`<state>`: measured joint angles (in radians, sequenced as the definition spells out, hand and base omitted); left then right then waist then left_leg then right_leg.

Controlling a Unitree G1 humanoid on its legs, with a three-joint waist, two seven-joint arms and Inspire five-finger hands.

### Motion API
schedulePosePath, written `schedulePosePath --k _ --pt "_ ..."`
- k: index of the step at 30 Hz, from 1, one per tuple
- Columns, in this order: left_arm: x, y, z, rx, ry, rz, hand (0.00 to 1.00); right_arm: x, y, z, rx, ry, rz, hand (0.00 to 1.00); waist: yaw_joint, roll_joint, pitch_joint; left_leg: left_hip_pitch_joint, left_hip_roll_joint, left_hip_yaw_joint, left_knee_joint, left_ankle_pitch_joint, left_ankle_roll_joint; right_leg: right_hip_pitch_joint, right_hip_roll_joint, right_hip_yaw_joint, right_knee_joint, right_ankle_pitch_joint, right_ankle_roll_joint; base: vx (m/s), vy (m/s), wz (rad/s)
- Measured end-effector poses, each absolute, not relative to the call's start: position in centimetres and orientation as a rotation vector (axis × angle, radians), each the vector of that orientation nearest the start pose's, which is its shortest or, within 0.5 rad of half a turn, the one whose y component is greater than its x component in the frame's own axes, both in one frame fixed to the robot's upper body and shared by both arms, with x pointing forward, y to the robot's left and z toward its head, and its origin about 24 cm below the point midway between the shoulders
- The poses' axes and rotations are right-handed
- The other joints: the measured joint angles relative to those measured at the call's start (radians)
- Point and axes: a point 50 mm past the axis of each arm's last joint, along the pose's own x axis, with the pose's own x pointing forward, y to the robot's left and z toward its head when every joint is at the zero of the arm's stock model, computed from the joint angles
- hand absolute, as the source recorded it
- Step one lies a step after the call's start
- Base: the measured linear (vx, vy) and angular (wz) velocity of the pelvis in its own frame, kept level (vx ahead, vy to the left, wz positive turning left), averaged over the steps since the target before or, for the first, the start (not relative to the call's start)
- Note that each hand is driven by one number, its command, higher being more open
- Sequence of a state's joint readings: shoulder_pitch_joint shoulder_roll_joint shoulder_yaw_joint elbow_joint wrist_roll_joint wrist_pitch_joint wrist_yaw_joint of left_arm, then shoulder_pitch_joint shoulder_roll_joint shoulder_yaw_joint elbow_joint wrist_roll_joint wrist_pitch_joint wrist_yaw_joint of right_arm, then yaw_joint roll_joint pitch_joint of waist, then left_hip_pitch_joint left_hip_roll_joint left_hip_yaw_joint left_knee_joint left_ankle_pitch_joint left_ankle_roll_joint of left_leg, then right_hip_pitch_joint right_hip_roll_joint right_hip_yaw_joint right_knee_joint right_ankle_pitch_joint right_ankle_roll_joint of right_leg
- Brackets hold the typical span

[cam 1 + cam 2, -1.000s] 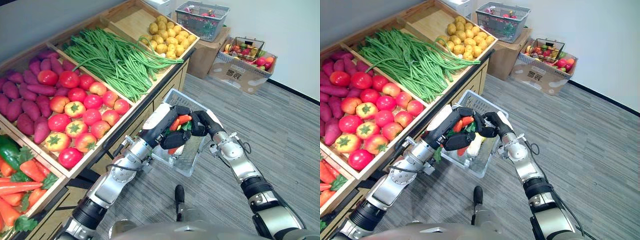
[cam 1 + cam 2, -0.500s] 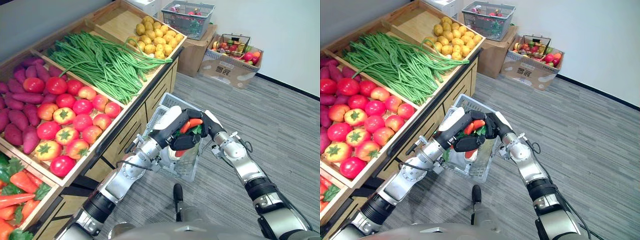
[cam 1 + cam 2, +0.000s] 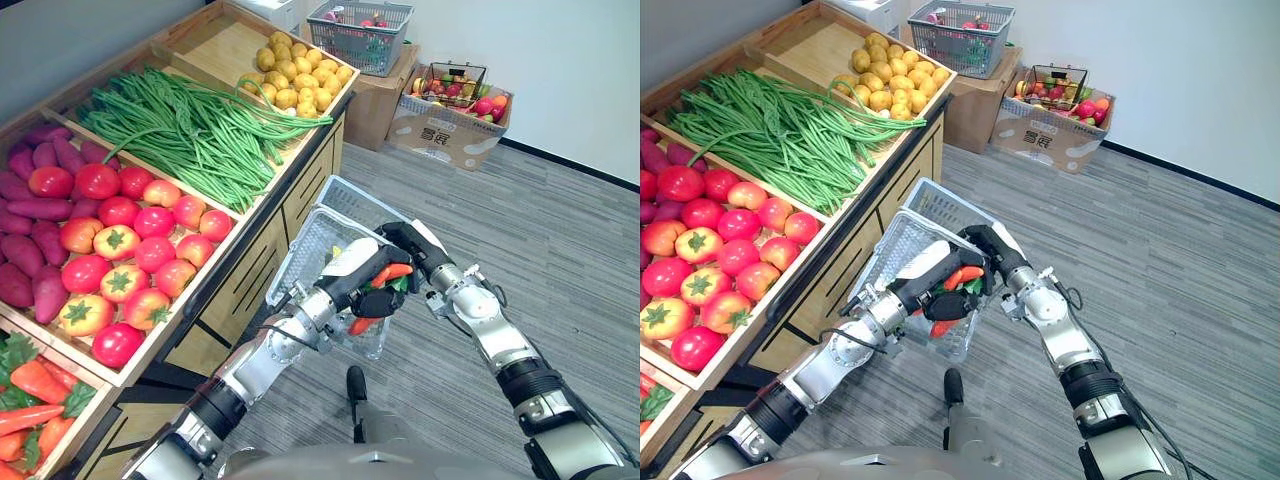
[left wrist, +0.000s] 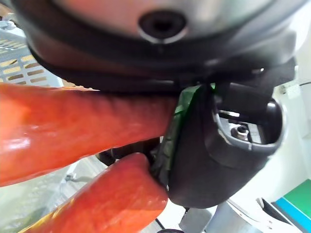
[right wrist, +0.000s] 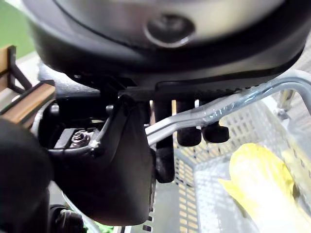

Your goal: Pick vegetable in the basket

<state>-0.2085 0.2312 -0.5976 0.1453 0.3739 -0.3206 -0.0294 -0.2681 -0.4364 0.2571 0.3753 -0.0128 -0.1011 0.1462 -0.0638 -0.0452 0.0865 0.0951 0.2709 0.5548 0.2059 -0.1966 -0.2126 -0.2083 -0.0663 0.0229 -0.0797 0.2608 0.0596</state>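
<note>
My left hand (image 3: 358,282) is shut on an orange carrot (image 3: 391,272) with green leaves, held over the near end of a grey plastic basket (image 3: 308,243). In the left wrist view the carrot (image 4: 73,126) lies under the curled fingers, with a second orange piece (image 4: 102,201) just below it. Another red-orange piece (image 3: 362,325) sticks out below the hand, held with the carrot. My right hand (image 3: 992,243) is shut on the basket's metal handle (image 5: 228,108). A pale yellow vegetable (image 5: 262,182) lies in the basket.
The wooden produce stand (image 3: 262,232) runs along the left with tomatoes (image 3: 120,240), green beans (image 3: 190,130), potatoes (image 3: 295,75), sweet potatoes (image 3: 35,175) and carrots (image 3: 30,385). A second basket (image 3: 362,35) and a box of fruit (image 3: 455,105) stand by the far wall. Grey floor (image 3: 560,230) stretches right.
The camera has shifted. My left hand with the carrot has sunk lower toward the basket's near end. My right hand keeps the handle.
</note>
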Motion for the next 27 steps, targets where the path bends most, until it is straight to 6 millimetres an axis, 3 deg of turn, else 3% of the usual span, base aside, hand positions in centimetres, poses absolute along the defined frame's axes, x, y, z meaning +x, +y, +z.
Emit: schedulePosePath --k 25,26,27 --pt "23.8 2.4 3.6 0.634 -0.389 -0.776 0.0 28.3 -19.9 2.5 -0.479 0.161 0.342 0.0 0.001 0.0 0.0 0.002 -0.001 -0.001 -0.002 0.0 0.0 0.001 0.0 0.001 -0.001 0.0 0.0 0.0 0.0 0.0" --pt "23.7 2.4 3.6 0.634 -0.389 -0.776 1.0 28.3 -19.9 2.5 -0.478 0.162 0.342 0.0 0.001 0.0 0.0 0.002 -0.001 -0.001 -0.002 0.0 0.0 0.001 0.0 0.001 -0.001 0.0 0.0 0.0 0.0 0.0" --pt "23.7 2.4 3.6 0.633 -0.39 -0.775 1.0 28.3 -19.9 2.5 -0.476 0.162 0.342 0.0 0.001 0.0 0.0 0.002 -0.001 -0.001 -0.002 0.0 0.0 0.001 0.0 0.001 -0.001 0.0 0.0 0.0 0.0 0.0"
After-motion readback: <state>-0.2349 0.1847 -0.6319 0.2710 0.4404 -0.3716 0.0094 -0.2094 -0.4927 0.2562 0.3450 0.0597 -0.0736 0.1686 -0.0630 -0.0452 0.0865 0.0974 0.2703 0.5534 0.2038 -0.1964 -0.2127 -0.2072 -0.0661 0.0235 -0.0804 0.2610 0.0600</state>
